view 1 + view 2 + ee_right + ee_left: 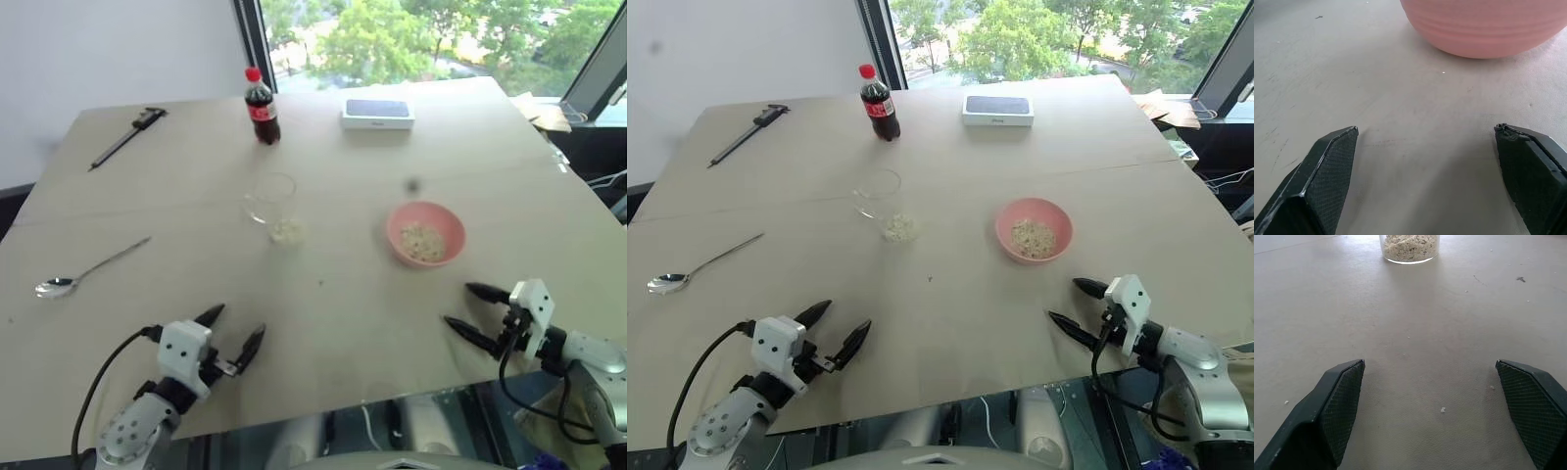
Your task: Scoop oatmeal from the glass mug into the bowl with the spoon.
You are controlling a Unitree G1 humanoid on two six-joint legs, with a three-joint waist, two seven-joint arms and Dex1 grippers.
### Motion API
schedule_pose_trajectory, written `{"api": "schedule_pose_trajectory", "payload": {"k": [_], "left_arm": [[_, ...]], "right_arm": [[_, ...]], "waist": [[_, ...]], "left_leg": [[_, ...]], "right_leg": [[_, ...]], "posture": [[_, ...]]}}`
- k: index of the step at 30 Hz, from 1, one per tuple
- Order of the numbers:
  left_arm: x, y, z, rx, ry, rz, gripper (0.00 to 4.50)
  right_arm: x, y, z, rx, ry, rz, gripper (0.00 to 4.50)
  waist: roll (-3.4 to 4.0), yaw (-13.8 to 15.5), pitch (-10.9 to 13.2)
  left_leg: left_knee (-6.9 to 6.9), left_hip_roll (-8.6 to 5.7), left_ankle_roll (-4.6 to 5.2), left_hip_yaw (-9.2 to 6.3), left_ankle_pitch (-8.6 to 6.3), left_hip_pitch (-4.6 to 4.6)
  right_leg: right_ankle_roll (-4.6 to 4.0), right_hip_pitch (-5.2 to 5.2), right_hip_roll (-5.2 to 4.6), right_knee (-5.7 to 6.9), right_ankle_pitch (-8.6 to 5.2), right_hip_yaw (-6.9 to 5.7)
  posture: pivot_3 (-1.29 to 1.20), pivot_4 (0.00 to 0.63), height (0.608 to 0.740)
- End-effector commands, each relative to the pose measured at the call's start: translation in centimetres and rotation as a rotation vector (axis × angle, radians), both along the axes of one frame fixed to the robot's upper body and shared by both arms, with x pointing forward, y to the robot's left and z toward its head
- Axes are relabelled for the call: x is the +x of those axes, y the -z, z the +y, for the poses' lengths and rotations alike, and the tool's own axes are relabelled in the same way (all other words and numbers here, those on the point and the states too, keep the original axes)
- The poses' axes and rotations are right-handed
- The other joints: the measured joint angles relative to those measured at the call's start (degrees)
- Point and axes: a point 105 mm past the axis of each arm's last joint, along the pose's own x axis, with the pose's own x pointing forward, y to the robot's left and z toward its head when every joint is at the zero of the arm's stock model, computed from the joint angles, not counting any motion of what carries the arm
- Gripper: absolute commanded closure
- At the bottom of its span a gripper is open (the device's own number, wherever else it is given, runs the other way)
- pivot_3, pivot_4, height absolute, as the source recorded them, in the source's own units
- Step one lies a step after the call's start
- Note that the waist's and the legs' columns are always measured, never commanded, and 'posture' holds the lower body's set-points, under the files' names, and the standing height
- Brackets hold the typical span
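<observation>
The clear glass mug (273, 208) stands mid-table with pale oatmeal (287, 231) in its bottom; its base also shows in the left wrist view as the mug (1409, 248). To its right the pink bowl (425, 234) holds some oat flakes. The silver spoon (88, 268) lies flat at the table's left side, well ahead and left of my left gripper (233, 333), which hovers open and empty near the front edge. My right gripper (468, 307) is open and empty at the front right, pointing toward the bowl (1488, 27).
A cola bottle (261, 107) with a red cap stands at the back, a white box (377, 113) to its right. A dark caliper (127, 136) lies at the back left. The wooden table (333, 294) ends just behind both grippers.
</observation>
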Motion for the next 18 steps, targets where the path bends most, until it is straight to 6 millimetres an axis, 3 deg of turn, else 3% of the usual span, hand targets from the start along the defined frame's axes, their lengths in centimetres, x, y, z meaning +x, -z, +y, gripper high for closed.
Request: {"api": "schedule_pose_trajectory", "payload": {"k": [1, 11, 18], "left_arm": [[-0.3, 0.4, 0.4, 0.010, -0.012, 0.017, 0.03], [-0.2, 0.4, 0.5, -0.004, -0.035, 0.013, 0.03], [0.9, -0.7, 3.8, 0.070, -0.101, 0.009, 0.03]], "right_arm": [[0.1, -0.3, -0.2, 0.001, 0.001, -0.011, 0.00], [0.1, -0.7, 0.2, 0.000, -0.023, -0.018, 0.00], [-1.5, -2.5, 5.2, -0.004, -0.272, -0.021, 0.00]], "waist": [[0.00, 0.0, 0.0], [0.00, 0.0, 0.0], [0.01, 0.0, 0.0]], "left_leg": [[0.00, 0.00, 0.00, 0.00, 0.00, 0.00], [0.00, 0.00, 0.00, 0.00, 0.00, 0.00], [0.00, 0.07, 0.00, -0.08, 0.00, 0.00]], "right_leg": [[0.00, 0.00, 0.00, 0.00, 0.00, 0.00], [0.00, 0.00, -0.01, 0.00, 0.00, 0.00], [0.00, -0.01, 0.06, 0.02, 0.00, -0.09]], "posture": [[0.00, 0.150, 0.740], [0.00, 0.150, 0.740], [0.00, 0.150, 0.740]]}}
